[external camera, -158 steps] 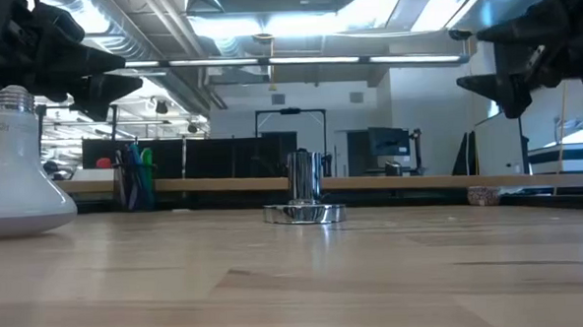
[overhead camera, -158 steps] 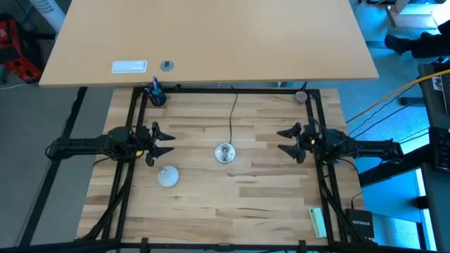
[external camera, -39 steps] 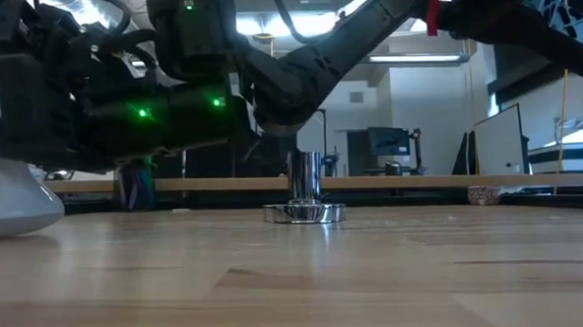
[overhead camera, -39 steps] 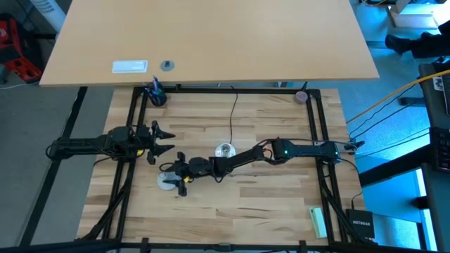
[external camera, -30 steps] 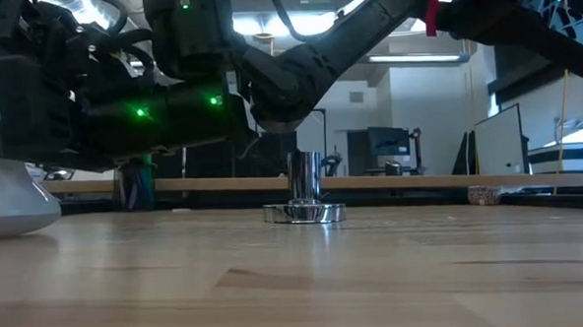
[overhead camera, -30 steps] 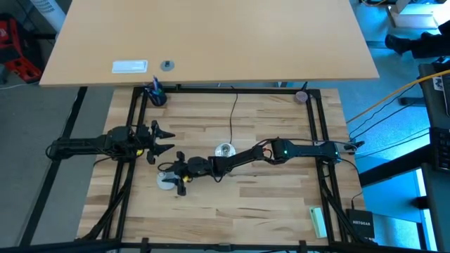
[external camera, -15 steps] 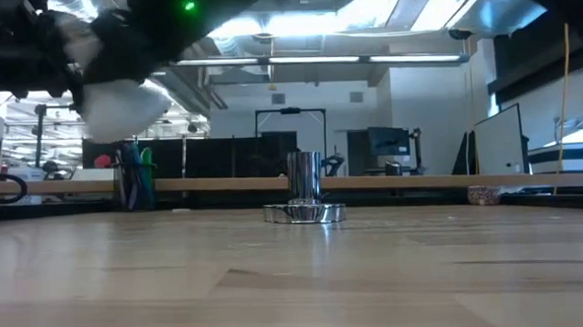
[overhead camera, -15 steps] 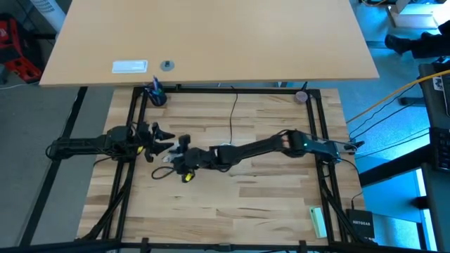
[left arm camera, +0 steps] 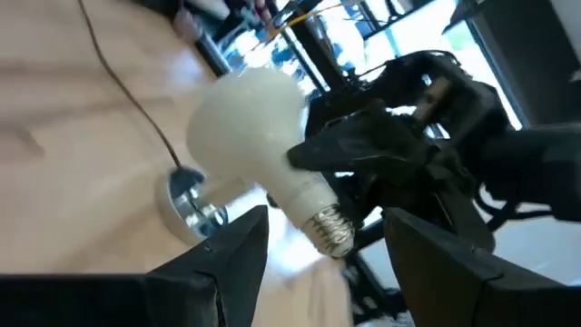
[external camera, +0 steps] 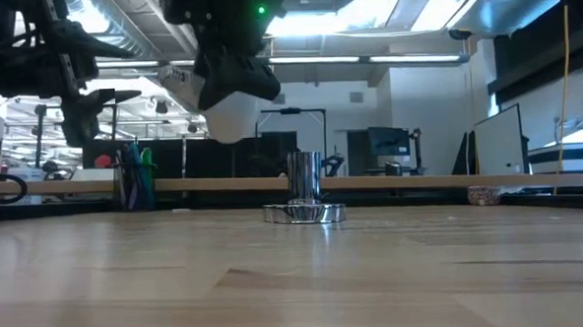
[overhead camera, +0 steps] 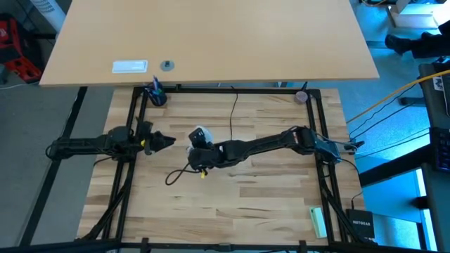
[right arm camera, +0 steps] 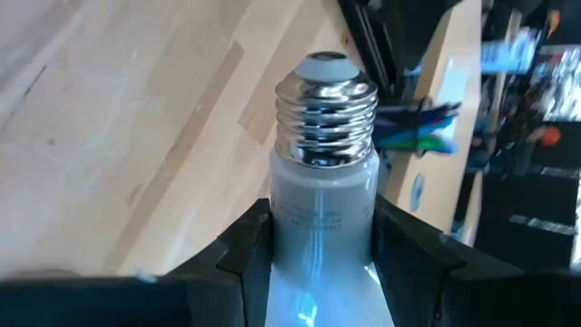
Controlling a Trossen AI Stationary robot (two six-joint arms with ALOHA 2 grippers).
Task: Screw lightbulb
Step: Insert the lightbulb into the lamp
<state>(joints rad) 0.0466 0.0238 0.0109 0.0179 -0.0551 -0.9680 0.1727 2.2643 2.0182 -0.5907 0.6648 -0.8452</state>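
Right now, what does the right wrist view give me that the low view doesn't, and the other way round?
Only the right wrist view shows the lightbulb's silver screw thread, pointing up the picture, with the right gripper's fingers clamped on the neck below it.

Only the low view shows the silver socket standing on the table, and the lightbulb's white globe hanging above and left of it, clear of the wood.

Both show the lightbulb held off the table.

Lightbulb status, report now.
Right gripper shut on the lightbulb, held above the table, threads clear. Left gripper open, waiting alongside. Socket stands bare, nothing blocking it.
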